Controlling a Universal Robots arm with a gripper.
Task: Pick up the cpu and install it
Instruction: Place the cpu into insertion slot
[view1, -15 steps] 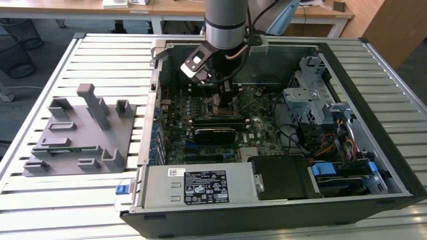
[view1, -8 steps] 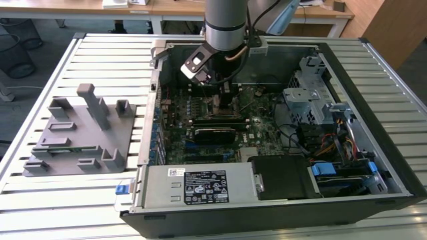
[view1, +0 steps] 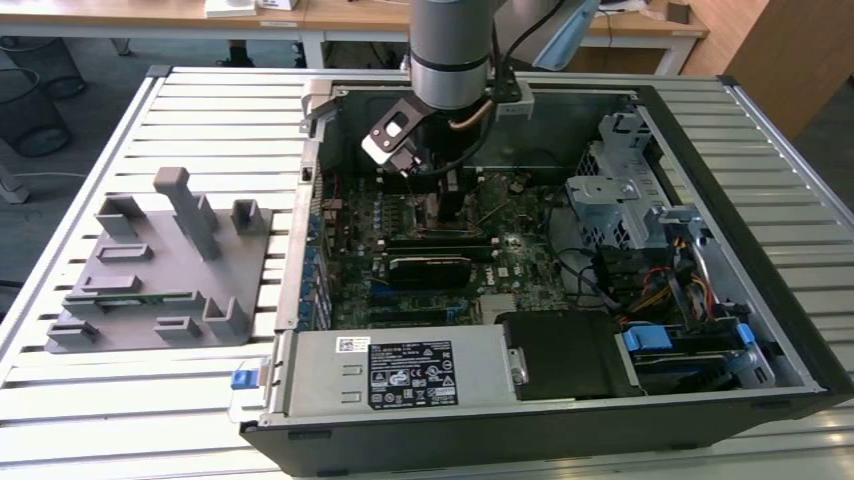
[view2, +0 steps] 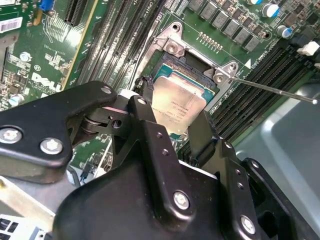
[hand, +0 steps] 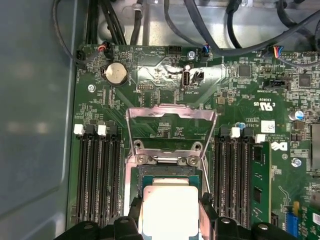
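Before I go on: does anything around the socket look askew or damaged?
Nothing stands out. The pincer holds the cpu square over the open socket, whose metal frame is flipped up; no damage shows.

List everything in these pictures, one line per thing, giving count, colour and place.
cpu: one, silver-grey lid, held between the pincer's fingers over the socket.
socket: one, black, on the motherboard, its metal load plate swung open.
motherboard: one, green, inside the case.
memory slots: two banks, black, either side of the socket.
coin cell: one, silver, on the motherboard beyond the load plate.
computer case: one, black, open, on the slatted table.
fixture: one, grey, on the table, to the exterior view's left of the case.
arm: one, grey, reaching down into the case.
pincer: one, black, shut on the cpu.
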